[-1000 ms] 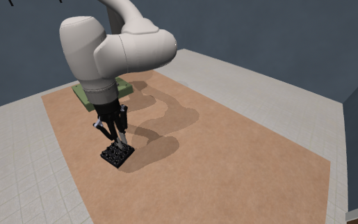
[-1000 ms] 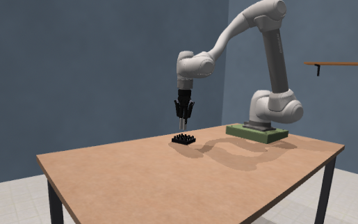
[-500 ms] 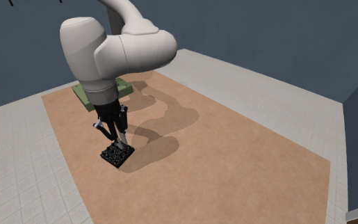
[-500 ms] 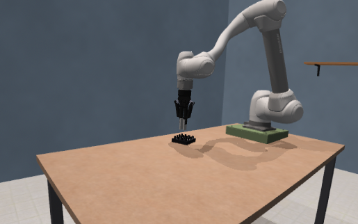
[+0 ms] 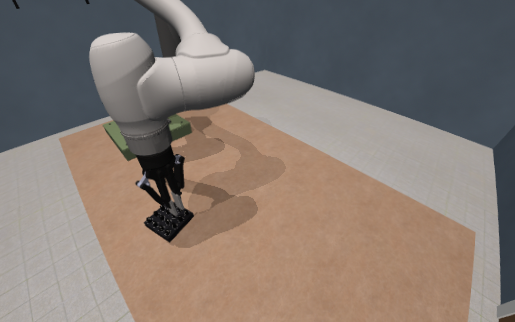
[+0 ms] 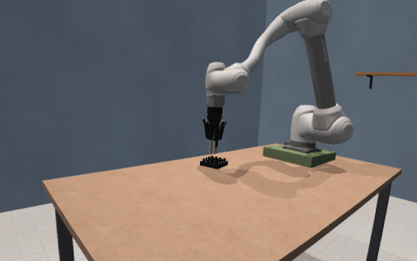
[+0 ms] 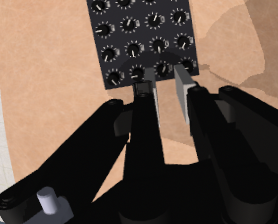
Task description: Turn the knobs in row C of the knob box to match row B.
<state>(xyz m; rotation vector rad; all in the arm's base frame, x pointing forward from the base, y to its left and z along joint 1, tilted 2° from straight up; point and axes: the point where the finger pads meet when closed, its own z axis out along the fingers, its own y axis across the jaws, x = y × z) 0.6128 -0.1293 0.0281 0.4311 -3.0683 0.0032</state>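
The black knob box (image 5: 170, 235) (image 6: 214, 164) (image 7: 142, 35) stands on the table. In the wrist view the printed names lie right of the knobs, so row A is the left column and knob 1 is lowest. C1 (image 7: 162, 69) shows between the fingertips; its line is hard to read. B1 (image 7: 137, 73) points roughly left. B2 (image 7: 133, 49) and C2 (image 7: 158, 45) point roughly down. B3 (image 7: 128, 24) and C3 (image 7: 154, 20) point roughly up-right. My gripper (image 5: 176, 207) (image 6: 212, 148) (image 7: 165, 80) hangs above the box, slightly open with a narrow gap, holding nothing.
The arm's green base plate (image 5: 116, 137) (image 6: 286, 157) stands at the table's far end in the top view. The arm's shadow falls beside the box. The top of the knob box is cut off in the wrist view. A wall shelf (image 6: 397, 74) is at the right in the exterior view.
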